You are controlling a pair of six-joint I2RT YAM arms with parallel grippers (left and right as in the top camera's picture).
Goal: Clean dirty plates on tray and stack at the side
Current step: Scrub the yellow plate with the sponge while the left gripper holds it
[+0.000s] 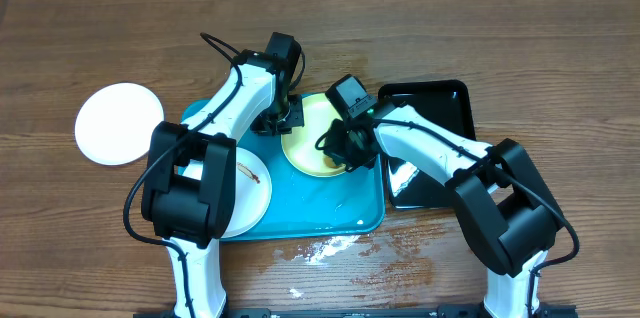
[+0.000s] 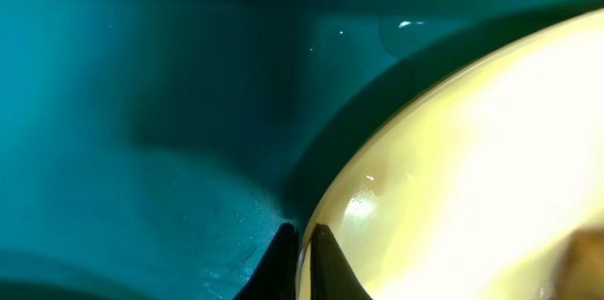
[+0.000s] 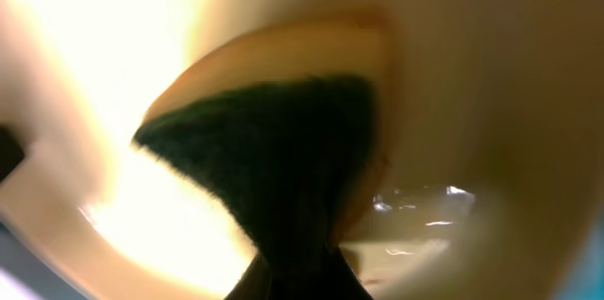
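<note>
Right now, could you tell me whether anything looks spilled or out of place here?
Yes: froth is splashed on the table just outside the near edge of the blue tray, with damp patches beside it; it belongs inside the tray. The white plate on the tray also carries a brown smear.
</note>
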